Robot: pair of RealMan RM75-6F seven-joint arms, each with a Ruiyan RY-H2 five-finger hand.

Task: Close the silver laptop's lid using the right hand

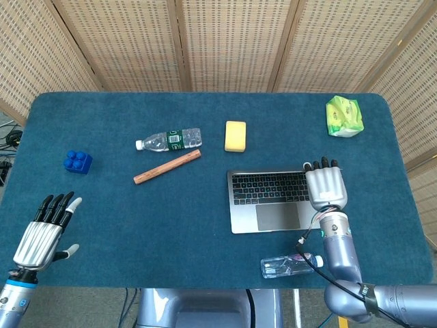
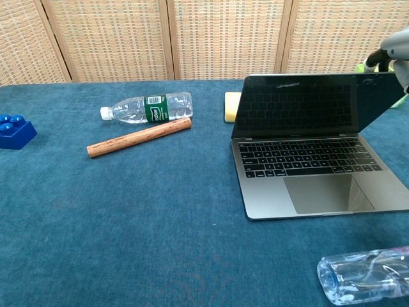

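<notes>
The silver laptop [image 1: 266, 205] lies right of the table's middle, its lid partly lowered over the keyboard. In the chest view the dark screen [image 2: 300, 105] leans forward over the keys. My right hand [image 1: 326, 186] lies flat over the lid's right top edge, fingers curled and pressing on it. The chest view shows only part of that hand [image 2: 396, 54], at the lid's upper right corner. My left hand [image 1: 44, 232] hovers at the table's front left with fingers spread, holding nothing.
A water bottle [image 1: 169, 140] and a wooden stick [image 1: 167, 167] lie left of the laptop. A yellow sponge [image 1: 235, 135] sits behind it. A green packet [image 1: 344, 116] is at the back right, a blue brick [image 1: 78, 161] far left. A clear bottle [image 1: 290, 264] lies by the front edge.
</notes>
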